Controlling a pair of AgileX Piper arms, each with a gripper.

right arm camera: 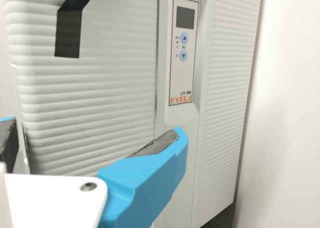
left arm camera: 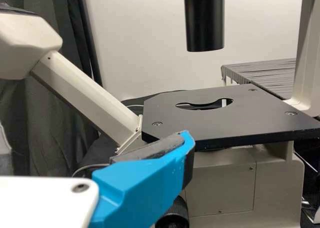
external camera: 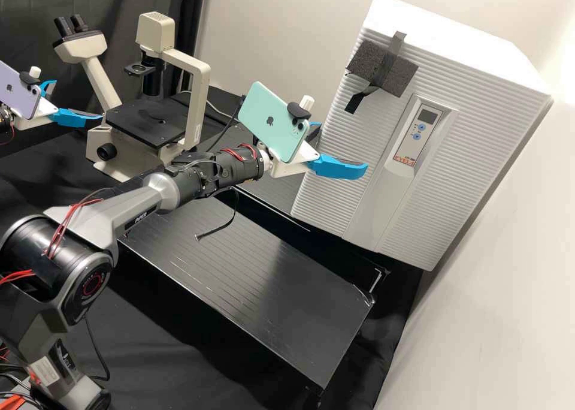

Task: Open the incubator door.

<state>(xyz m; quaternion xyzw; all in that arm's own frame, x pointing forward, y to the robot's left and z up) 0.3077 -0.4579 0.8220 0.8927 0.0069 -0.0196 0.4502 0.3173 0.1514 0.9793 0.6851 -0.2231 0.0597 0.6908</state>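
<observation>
Incubator door [external camera: 328, 165] is, in the high view, the ribbed white front of the incubator [external camera: 491, 56], and it looks closed. The right gripper [external camera: 341, 147] is just in front of it, with its two fingers wide apart and no object between them. On the upper part of the front there is a dark foam pad [external camera: 405, 77], held with black tape [external camera: 354, 102]. The left gripper [external camera: 79, 100] is beside the microscope [external camera: 199, 92], well apart from the incubator; its fingers are also spread and hold nothing.

In the left wrist view, one blue finger is near the microscope's flat stage [left arm camera: 225, 123]. I judge that this arm has no work here and can simply wait.

In the right wrist view, one finger is before the front, near the strip under the control panel [right arm camera: 183, 83]; whether it touches, I cannot tell. The step in hand, I think, is to reach the free edge of the door, probably the one far from the wall [right arm camera: 285, 113]. It is good to go slowly – one fingertip behind the edge, then a soft, curved pull. If the tip sits too shallow, it may slip on the ribs.
</observation>
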